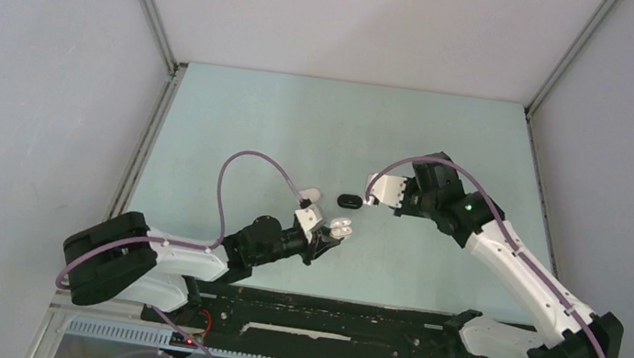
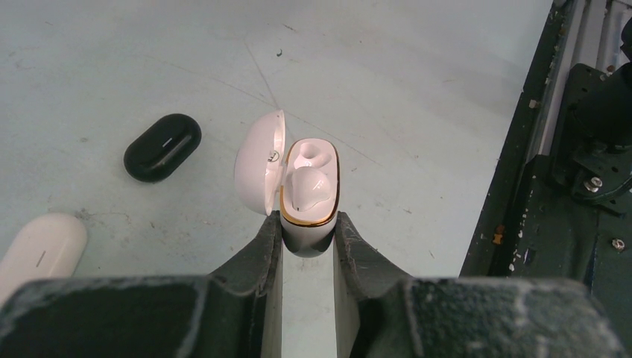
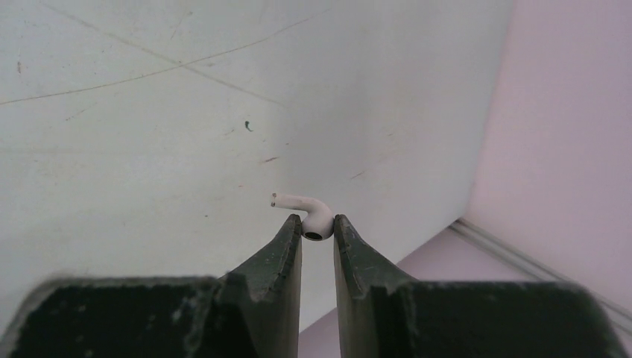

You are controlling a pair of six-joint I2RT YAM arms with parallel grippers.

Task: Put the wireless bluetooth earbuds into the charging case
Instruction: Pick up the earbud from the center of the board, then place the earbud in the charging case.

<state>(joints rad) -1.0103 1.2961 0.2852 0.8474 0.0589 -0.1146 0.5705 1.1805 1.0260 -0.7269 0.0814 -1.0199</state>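
While left hand clamps the open case, right hand pinches an earbud well inside the table.

From my station I count three charging cases: one open white case, one closed white case, one black case. Earbuds, I count two, both white: one seated earbud and one stemmed earbud.

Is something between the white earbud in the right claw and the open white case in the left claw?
Only the glossy black pill-shaped case lies on the table near that path, beside the right claw. The open white gold-rimmed case has its lid swung aside.
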